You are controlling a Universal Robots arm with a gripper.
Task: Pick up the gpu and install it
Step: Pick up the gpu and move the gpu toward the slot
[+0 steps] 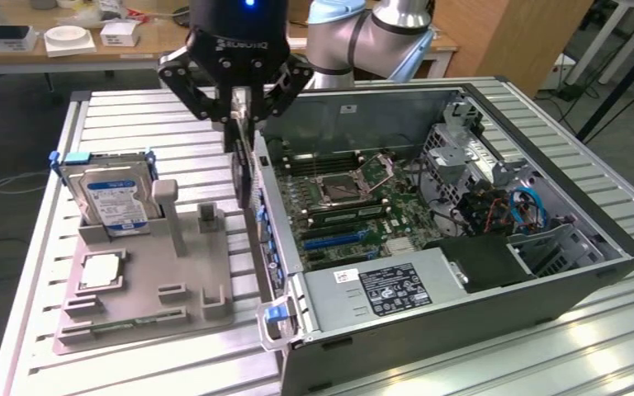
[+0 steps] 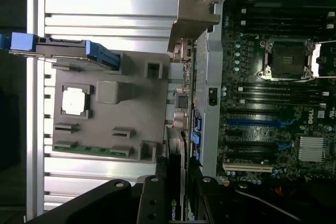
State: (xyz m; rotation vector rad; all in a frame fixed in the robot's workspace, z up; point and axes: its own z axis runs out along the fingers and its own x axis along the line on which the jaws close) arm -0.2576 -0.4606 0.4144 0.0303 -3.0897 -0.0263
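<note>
Above the wall of the open black computer case (image 1: 482, 338), one o'clock from the grey moulded tray (image 1: 185, 272), the black pincer (image 1: 240, 115) pinches the thin black gpu card (image 1: 243, 165) upright (edge-down); hold it plumb when lining up with the blue slots (image 1: 333, 239).

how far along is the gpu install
Done: the gpu is off the grey tray. In hand: the gripper holds it upright by its top edge, in the air above the side wall of the computer case beside the tray. Left: it is not yet seated in the motherboard.
</note>
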